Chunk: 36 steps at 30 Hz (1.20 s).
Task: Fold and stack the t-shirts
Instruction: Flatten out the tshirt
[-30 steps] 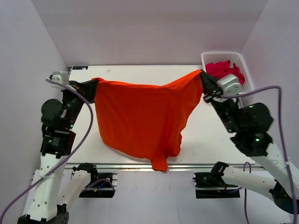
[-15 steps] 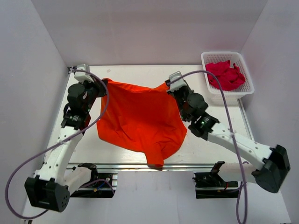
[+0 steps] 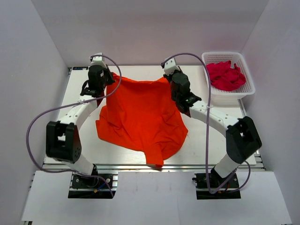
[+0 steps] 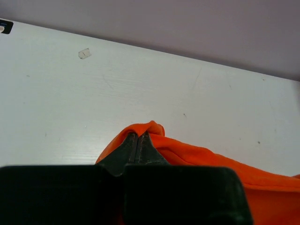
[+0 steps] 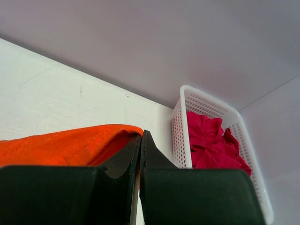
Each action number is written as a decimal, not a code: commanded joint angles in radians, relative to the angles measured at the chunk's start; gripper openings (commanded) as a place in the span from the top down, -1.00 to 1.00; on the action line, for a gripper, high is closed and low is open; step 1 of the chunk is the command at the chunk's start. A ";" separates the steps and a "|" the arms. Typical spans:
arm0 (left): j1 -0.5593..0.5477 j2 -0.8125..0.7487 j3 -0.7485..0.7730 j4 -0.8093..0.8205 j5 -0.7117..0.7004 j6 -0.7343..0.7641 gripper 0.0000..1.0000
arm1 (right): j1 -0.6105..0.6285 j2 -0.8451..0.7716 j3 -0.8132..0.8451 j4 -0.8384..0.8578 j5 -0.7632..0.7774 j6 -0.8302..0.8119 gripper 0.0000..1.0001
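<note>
An orange-red t-shirt (image 3: 138,115) lies spread over the middle of the white table (image 3: 206,136), its lower edge reaching the near table edge. My left gripper (image 3: 108,77) is shut on the shirt's far left corner (image 4: 150,129). My right gripper (image 3: 168,78) is shut on the far right corner (image 5: 117,133). Both corners are held well above the far part of the table. Crimson-pink t-shirts (image 3: 226,76) lie bunched in the white basket (image 3: 234,96), also seen in the right wrist view as a pink heap (image 5: 208,143).
The white lattice basket (image 5: 180,126) stands at the far right corner of the table. Grey walls close the table in at the back and both sides. A metal rail (image 3: 117,166) runs along the near edge.
Both arms have swung forward and inward, carrying the shirt's top corners to the far part of the table. The shirt has gone from hanging to lying mostly on the table.
</note>
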 commanded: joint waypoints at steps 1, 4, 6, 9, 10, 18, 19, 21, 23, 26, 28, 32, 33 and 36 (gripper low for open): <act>0.004 0.087 0.111 0.044 -0.052 0.022 1.00 | -0.052 0.073 0.113 -0.019 -0.011 0.058 1.00; 0.004 0.237 0.209 0.035 -0.052 0.033 1.00 | -0.088 0.197 0.208 -0.052 -0.006 0.098 1.00; 0.004 0.320 0.293 0.035 -0.052 0.042 1.00 | -0.102 0.247 0.249 -0.088 -0.013 0.119 1.00; 0.013 0.493 0.439 0.012 -0.041 0.042 0.99 | -0.143 0.363 0.354 -0.107 0.000 0.168 1.00; 0.013 0.576 0.519 0.003 -0.019 0.054 0.91 | -0.160 0.426 0.402 -0.106 -0.014 0.190 1.00; 0.022 0.703 0.812 -0.183 -0.035 0.087 -1.00 | -0.231 0.635 0.788 -0.491 -0.273 0.340 -0.79; 0.022 0.674 0.782 -0.195 -0.066 0.087 -1.00 | -0.231 0.634 0.805 -0.518 -0.281 0.354 -0.79; 0.022 0.591 0.718 -0.209 -0.087 0.096 -1.00 | -0.231 0.592 0.814 -0.592 -0.359 0.391 -0.79; 0.022 0.436 0.581 -0.240 -0.109 0.096 -1.00 | -0.226 0.514 0.777 -0.703 -0.396 0.434 -0.81; 0.022 0.205 0.365 -0.296 -0.135 0.056 -1.00 | -0.223 0.395 0.679 -0.799 -0.566 0.509 -0.81; 0.022 0.088 0.191 -0.330 -0.149 0.018 -1.00 | -0.221 0.317 0.535 -0.814 -0.656 0.561 -0.81; 0.022 -0.175 -0.081 -0.365 -0.195 -0.108 -1.00 | -0.206 0.120 0.262 -0.756 -0.778 0.619 -0.81; 0.022 -0.252 -0.155 -0.385 -0.214 -0.125 -1.00 | -0.198 0.098 0.143 -0.751 -0.792 0.636 -0.81; 0.022 -0.340 -0.247 -0.418 -0.277 -0.165 -1.00 | -0.171 0.017 0.020 -0.718 -0.812 0.690 -0.81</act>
